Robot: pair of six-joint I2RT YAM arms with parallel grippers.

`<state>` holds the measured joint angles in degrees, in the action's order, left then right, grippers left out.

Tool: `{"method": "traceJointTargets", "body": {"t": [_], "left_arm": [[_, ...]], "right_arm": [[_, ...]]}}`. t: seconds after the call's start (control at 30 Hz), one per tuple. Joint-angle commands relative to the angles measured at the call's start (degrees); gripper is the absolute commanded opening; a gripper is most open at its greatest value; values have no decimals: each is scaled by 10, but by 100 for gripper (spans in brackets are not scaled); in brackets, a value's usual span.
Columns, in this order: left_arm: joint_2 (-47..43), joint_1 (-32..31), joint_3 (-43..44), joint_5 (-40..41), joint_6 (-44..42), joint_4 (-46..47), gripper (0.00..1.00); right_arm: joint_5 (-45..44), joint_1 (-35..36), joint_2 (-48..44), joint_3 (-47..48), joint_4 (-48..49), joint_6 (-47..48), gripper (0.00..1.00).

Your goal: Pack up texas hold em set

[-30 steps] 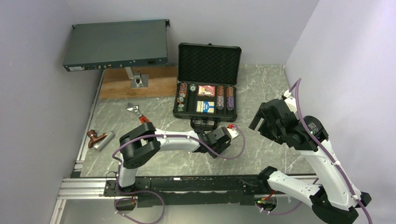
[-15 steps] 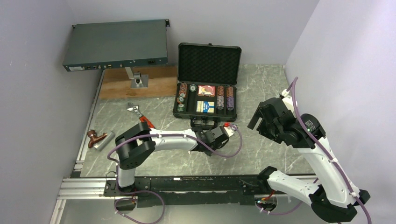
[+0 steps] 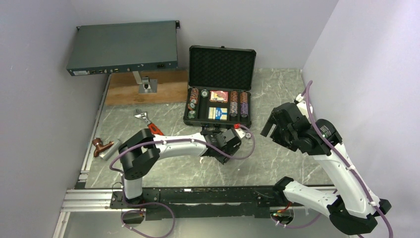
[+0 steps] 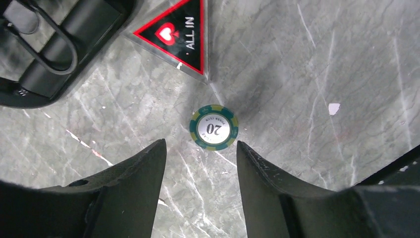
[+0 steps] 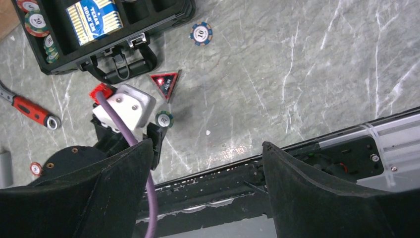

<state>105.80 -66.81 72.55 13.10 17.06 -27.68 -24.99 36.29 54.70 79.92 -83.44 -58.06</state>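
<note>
Currently I see the left arm stretched low, left gripper spread partway over the round green-striped 20 chip; right gripper hangs raised, parted.

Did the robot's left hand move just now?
Yes. In the top view the left hand slid to the left and a bit closer to the black case, which stayed put.

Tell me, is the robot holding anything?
No, nothing. The left pincer is open near a green chip, not touching it. The right pincer is open and empty too.
</note>
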Motion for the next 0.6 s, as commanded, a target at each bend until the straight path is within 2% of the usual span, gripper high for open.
{"method": "traceJointTargets", "body": {"t": [0.0, 0.57], "left_arm": [[9, 11, 52, -20, 60, -48, 59], [106, 19, 94, -60, 119, -108, 62]], "right_arm": [[2, -2, -4, -7, 21, 4, 83], [6, -2, -9, -26, 26, -1, 83]]}}
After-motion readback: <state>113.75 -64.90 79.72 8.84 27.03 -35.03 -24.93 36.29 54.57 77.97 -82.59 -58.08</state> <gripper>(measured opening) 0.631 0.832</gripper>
